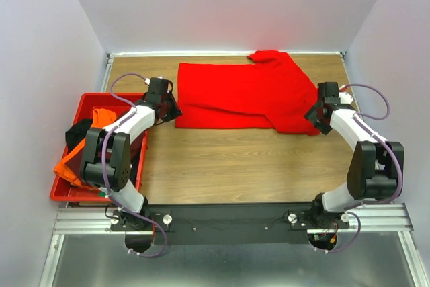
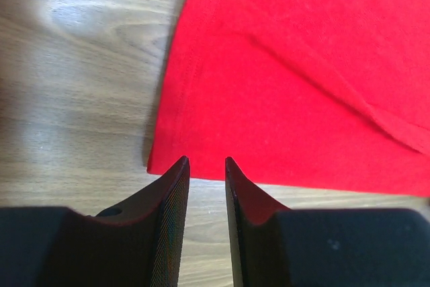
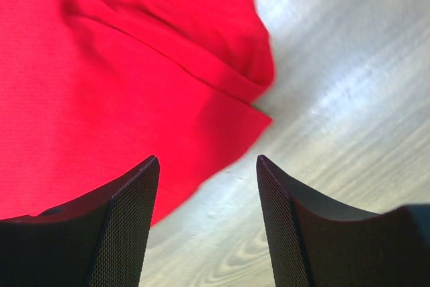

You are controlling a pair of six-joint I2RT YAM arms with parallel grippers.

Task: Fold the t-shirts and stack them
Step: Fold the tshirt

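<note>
The red crate [image 1: 101,99] sits at the left edge of the wooden table [image 1: 228,166], and everything else is easiest placed from it. Inside it, an orange t-shirt [image 1: 69,167] lies crumpled, spilling toward the crate's near corner, with a black t-shirt [image 1: 77,132] bunched against it on the outer side.

To the right of the crate and a bit further back, the bright red t-shirt [image 1: 242,95] lies flat on the table. One sleeve sticks out toward the back wall, and the end furthest from the crate is partly doubled over itself.

The left gripper [image 2: 207,160] hangs low between the crate and the shirt, right at the shirt's near corner on the crate side. Its fingers stand a narrow gap apart with nothing between them; the hem starts just past the tips.

The right gripper [image 3: 208,159] is at the shirt's other end, the one away from the crate. Its jaws are spread wide and hold nothing. One finger [image 3: 127,220] sits over the cloth edge, the other over bare wood.
</note>
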